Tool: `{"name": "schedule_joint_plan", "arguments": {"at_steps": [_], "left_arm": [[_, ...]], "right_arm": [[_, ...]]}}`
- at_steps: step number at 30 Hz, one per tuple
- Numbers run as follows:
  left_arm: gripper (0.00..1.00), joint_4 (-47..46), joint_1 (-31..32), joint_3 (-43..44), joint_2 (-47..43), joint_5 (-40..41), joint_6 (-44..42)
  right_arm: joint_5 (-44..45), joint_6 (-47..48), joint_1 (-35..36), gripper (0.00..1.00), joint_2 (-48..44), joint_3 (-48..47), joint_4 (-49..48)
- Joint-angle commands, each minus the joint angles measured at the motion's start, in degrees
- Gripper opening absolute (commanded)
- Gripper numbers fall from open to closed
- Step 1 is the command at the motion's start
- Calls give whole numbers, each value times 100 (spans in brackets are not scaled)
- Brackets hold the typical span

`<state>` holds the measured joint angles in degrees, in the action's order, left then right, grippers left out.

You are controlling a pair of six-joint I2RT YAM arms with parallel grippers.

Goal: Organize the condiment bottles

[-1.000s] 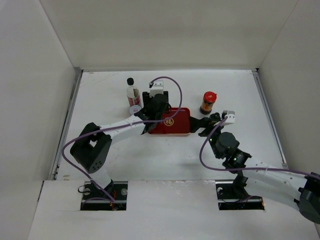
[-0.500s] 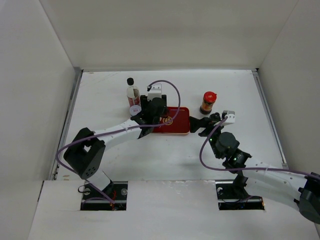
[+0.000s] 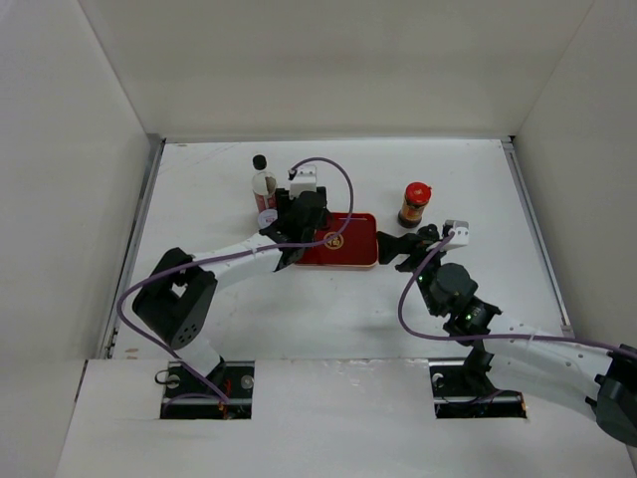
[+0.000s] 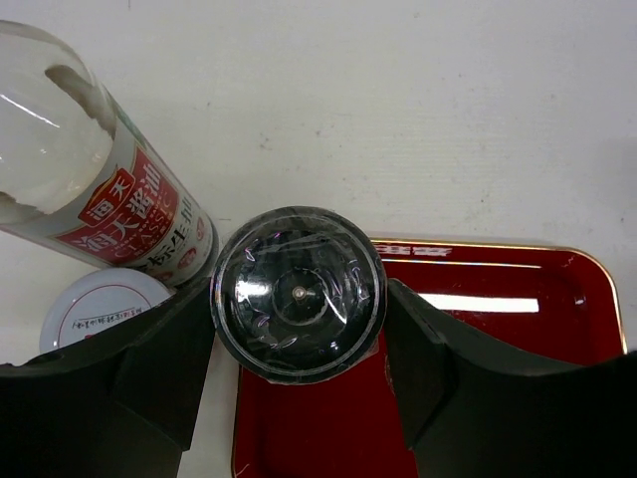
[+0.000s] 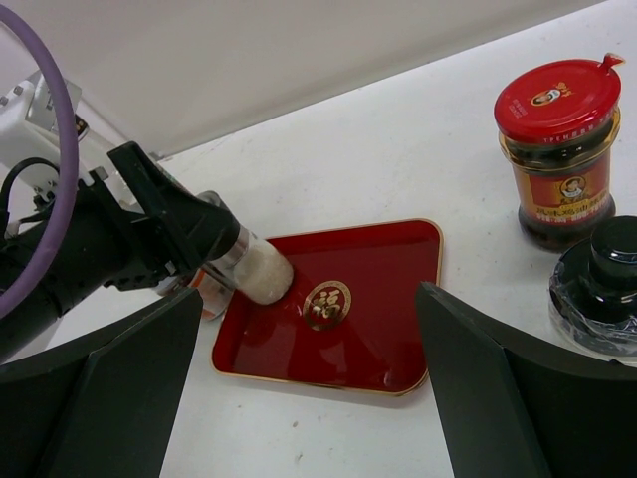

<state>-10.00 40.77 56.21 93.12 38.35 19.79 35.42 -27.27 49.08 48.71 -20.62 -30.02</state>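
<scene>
My left gripper (image 3: 297,221) is shut on a short jar of white grains (image 5: 261,269), holding it tilted with its base at the left end of the flat red tray (image 3: 348,244). In the left wrist view its dark shiny lid (image 4: 299,294) sits between my fingers. The tall slim clear bottle (image 3: 262,179) with a red-white label (image 4: 109,189) and a white-lidded jar (image 4: 105,304) stand just left of it. My right gripper (image 5: 309,299) is open and empty, facing the tray's right side. A red-capped jar (image 5: 557,149) and a black-lidded jar (image 5: 602,284) stand to its right.
The tray (image 5: 368,299) has a gold emblem (image 5: 326,304) in its middle. White walls enclose the table on three sides. The left arm's purple cable (image 3: 328,174) loops above the tray.
My left gripper has moved only slightly left with the jar, still at the tray's left end near the tall bottle. The right arm has not moved.
</scene>
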Motion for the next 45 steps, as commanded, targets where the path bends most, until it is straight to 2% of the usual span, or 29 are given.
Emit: {"name": "schedule_joint_plan", "arguments": {"at_steps": [1,7,16,19,23,26,32,37,45], "left_arm": [[42,-608,-39,145,-66,6,-10],[46,-688,-48,154,-31,6,-37],[82,-661,-13,31,-153,103,-28],[88,-635,49,-22,-460,129,-45],[88,-644,198,-188,-1163,147,-54],[83,-652,251,-627,-1866,208,-19],[74,-354,-143,-1717,-2676,253,340],[76,-309,-644,-1955,-2545,-371,412],[80,-1152,-1181,-1999,-1772,-1057,157]], "right_arm": [[-79,-59,-43,95,-72,-3,-136],[-79,-42,-43,95,-72,-12,-127],[-53,-33,-43,96,-169,14,-127],[-70,-51,-43,96,-151,14,-127],[-61,-33,-43,96,-107,-3,-127],[-53,-24,-43,97,-116,6,-127],[-53,-24,-52,97,-46,-21,-127],[-88,-33,-52,97,42,-47,-127],[-88,-16,-61,98,69,-65,-136]]}}
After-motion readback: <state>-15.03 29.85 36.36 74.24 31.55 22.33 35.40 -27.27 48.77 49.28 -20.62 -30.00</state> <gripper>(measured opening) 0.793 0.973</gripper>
